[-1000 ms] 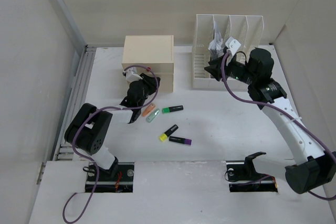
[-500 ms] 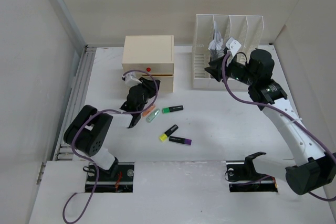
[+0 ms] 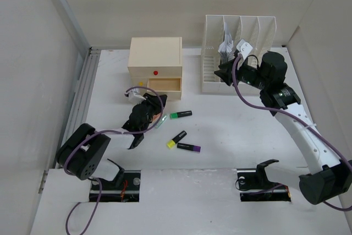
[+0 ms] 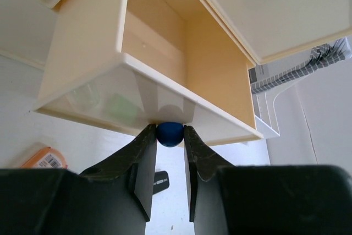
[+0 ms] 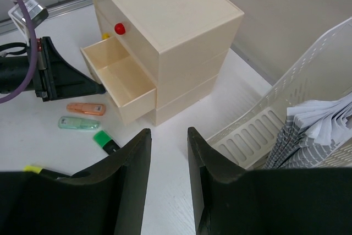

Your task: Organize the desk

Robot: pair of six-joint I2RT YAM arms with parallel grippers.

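The desk (image 3: 247, 114) is a white tabletop. On it stands a cream drawer box (image 3: 155, 58) with a red knob (image 3: 155, 72). Its lower drawer (image 3: 164, 85) stands pulled out and looks empty. My left gripper (image 3: 152, 100) is shut on that drawer's blue knob (image 4: 170, 134), in front of the drawer wall (image 4: 110, 103). My right gripper (image 3: 223, 72) hovers open and empty (image 5: 168, 133) by the front of the white file rack (image 3: 239, 31). The open drawer (image 5: 118, 78) also shows in the right wrist view.
Highlighters lie loose in front of the box: green (image 3: 180, 114), yellow (image 3: 176, 139), purple (image 3: 188, 147), mint (image 5: 78, 123), orange (image 5: 86, 108). Papers (image 3: 226, 45) stand in the rack. A grey rail (image 3: 82, 97) runs along the left edge. Two dark cutouts (image 3: 115, 185) hold the arm bases.
My left gripper has drawn back toward the near edge with the blue knob in it, and the drawer has slid out from shut to open. The right arm has not moved.
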